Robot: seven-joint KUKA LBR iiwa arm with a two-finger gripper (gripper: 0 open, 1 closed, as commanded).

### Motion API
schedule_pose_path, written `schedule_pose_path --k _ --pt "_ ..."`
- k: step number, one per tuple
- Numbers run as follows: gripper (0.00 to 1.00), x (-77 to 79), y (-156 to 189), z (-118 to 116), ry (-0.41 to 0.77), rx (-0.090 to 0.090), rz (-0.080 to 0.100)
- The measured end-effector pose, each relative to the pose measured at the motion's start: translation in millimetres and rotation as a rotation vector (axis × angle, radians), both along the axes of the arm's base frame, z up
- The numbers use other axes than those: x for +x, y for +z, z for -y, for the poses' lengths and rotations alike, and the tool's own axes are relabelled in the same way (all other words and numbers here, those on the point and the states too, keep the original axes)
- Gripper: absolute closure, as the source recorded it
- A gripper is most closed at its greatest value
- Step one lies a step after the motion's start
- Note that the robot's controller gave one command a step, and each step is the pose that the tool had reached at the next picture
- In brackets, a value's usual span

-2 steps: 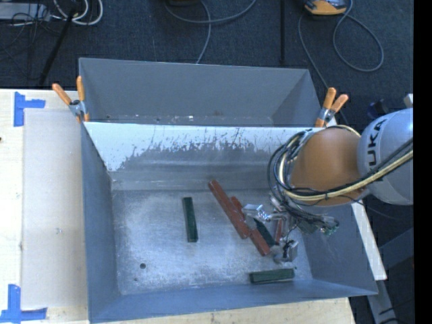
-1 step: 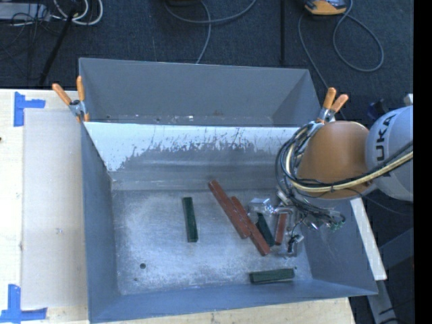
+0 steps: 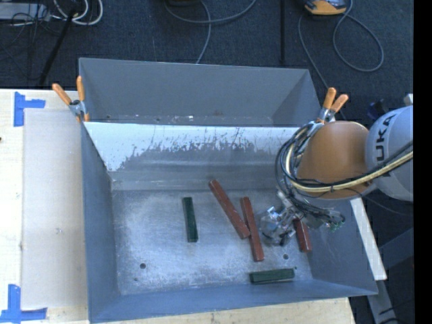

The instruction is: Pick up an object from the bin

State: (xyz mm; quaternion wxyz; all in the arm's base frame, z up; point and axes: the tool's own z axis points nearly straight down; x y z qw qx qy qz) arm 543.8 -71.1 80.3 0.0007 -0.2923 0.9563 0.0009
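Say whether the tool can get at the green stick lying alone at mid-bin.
Probably yes: the green stick lies flat and alone, nothing over it; the tool is off to its right.

Left of the green bar the bin floor lies open, while three brown sticks crowd the stretch toward the right wall.

A robotics lab: a KUKA arm over a grey metal bin, cables trailing across dark carpet.
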Motion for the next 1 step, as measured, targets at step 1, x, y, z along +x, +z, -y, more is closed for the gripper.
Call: schedule_pose_path --k 1 --pt "0.0 -0.1 0.0 0.4 -0.001 -0.001 -0.001"
